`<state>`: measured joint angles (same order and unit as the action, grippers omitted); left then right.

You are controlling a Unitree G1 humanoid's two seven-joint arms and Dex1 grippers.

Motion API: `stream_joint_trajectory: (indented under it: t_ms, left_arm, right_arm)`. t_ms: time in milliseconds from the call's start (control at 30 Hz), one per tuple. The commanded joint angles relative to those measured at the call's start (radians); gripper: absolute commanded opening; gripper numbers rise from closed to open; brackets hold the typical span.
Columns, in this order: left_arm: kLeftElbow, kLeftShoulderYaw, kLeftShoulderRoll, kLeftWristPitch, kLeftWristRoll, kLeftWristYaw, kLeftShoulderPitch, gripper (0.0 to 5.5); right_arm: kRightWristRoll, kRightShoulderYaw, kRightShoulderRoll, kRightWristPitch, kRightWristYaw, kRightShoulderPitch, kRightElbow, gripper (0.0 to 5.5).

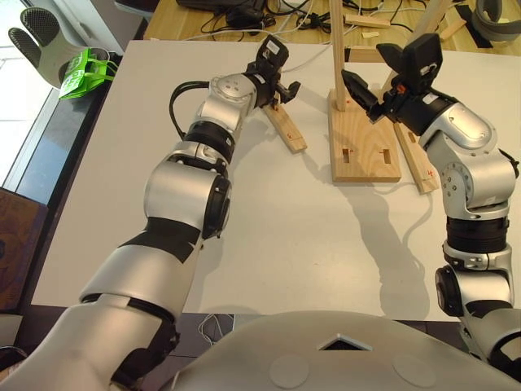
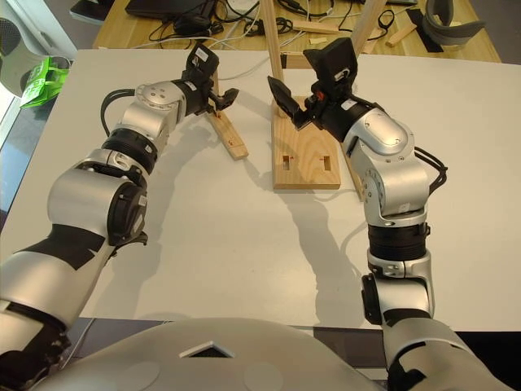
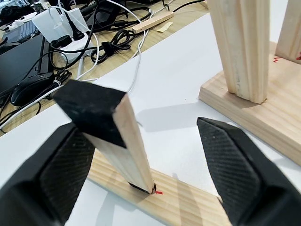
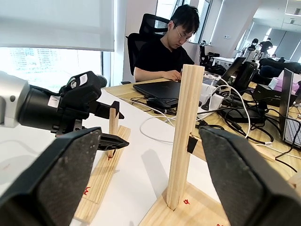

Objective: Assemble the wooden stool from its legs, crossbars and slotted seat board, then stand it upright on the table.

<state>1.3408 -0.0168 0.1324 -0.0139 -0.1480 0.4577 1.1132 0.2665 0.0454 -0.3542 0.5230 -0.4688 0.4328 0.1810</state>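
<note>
Left end effector (image 1: 286,88) straddles crossbar (image 3: 128,141) slotted into leg (image 1: 287,130)

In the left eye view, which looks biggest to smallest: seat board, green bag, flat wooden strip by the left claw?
1. Seat board, clearly largest.
2-3. Green bag and flat wooden strip: about alike, and the bag sits beyond the table edge, so unranked.

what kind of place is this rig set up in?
Likely an open-plan office used as a robot lab: a laptop, power strip and tangled cables crowd the wooden desk behind the white table, with an office chair beyond.
</note>
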Motion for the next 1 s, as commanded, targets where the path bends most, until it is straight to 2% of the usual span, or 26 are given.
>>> stream_joint_trajectory:
  t_ms: [33,500,800,1000]
  left_arm:
    - [0.007,0.009,-0.005,0.016,-0.002,0.0,-0.002,3.44]
    - [0.008,0.026,0.001,0.056,0.006,0.017,0.001,1.39]
    - [0.0,0.042,0.016,0.057,0.009,-0.012,0.01,1.32]
    - [-0.03,0.044,0.044,0.014,0.012,-0.026,0.026,1.32]
  right_arm:
    - [-0.007,0.002,-0.003,-0.008,-0.005,-0.005,0.007,3.83]
    - [-0.009,0.002,-0.005,-0.013,-0.006,0.002,0.003,3.83]
    - [0.001,-0.018,0.005,-0.015,0.002,0.011,-0.004,3.83]
    - [0.066,-0.111,0.014,0.053,0.04,0.035,-0.017,3.83]
